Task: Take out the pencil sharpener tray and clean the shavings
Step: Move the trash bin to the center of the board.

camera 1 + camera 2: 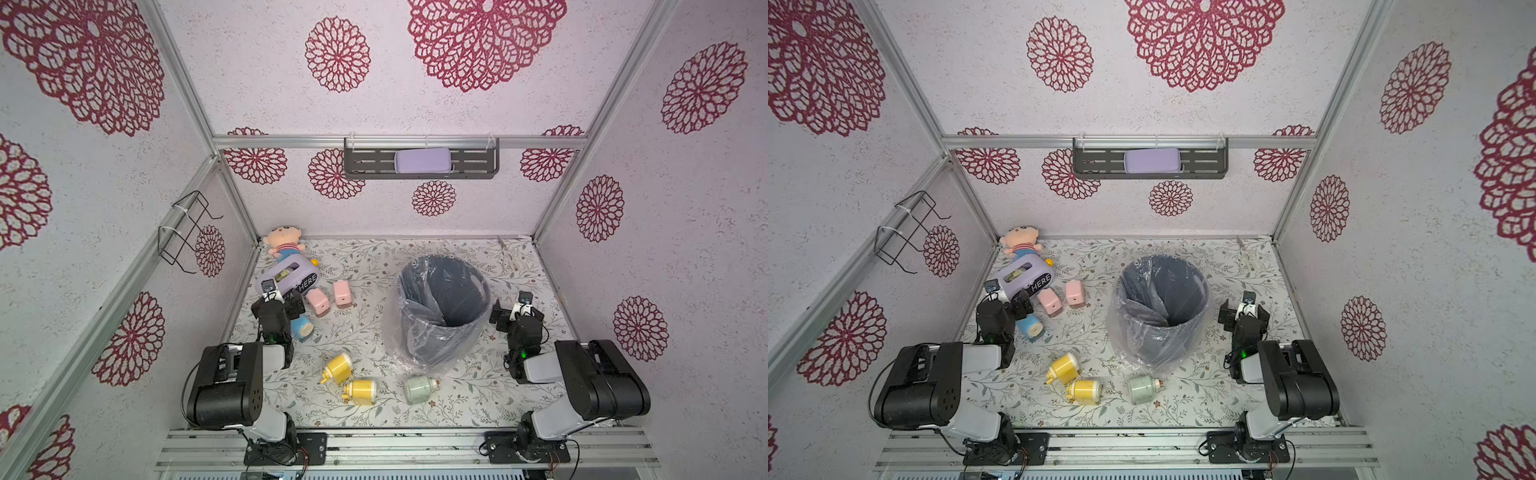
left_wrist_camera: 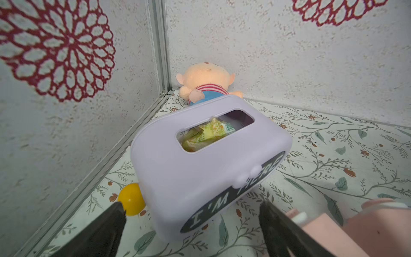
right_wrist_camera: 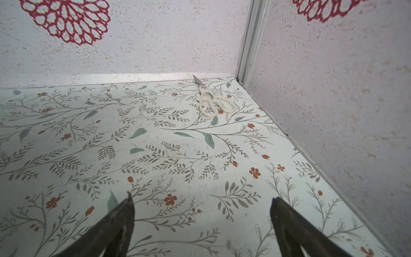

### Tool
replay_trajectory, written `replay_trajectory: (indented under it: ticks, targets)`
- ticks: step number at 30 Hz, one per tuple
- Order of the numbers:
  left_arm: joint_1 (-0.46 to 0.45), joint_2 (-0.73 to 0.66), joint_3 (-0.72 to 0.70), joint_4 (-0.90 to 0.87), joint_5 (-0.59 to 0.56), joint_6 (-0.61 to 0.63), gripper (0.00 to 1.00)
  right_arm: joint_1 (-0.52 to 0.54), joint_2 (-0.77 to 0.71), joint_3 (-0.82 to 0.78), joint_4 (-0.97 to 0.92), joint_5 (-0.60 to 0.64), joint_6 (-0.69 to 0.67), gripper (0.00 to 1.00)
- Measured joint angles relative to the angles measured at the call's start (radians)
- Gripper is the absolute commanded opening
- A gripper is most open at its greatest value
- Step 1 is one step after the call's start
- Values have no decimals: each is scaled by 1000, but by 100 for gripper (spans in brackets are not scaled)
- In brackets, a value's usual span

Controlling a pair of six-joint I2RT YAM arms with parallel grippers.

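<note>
Left gripper (image 2: 193, 204) spread, empty, facing lilac box (image 2: 200, 166) (far-left corner); right gripper (image 3: 202, 197) spread, empty, above surface (image 3: 155, 144) near right edge.

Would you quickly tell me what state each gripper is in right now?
Left gripper: open, holding nothing.
Right gripper: open, holding nothing.

Floral tabletop (image 1: 478, 399) with sharpeners (image 1: 337, 368), bin (image 1: 440, 345), scissors (image 3: 205, 94), doll (image 1: 284, 241)

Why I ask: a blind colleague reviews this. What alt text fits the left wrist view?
A lilac box marked I'M HERE sits ahead of the open left tool. A doll lies behind it; a yellow ball and pink sharpener flank it.
</note>
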Motion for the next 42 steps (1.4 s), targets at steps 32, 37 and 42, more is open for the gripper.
replay_trajectory:
  ticks: [32,37,42]
  targets:
    - [0,0,0,0,0,0,97,0,0,0,0,0,0,99]
    - [-2,0,0,1,1,1,97,0,-9,-2,-4,-1,-1,99]
    - [-37,-93,-4,-69,-49,5,97,0,-153,24,-182,1,11,99]
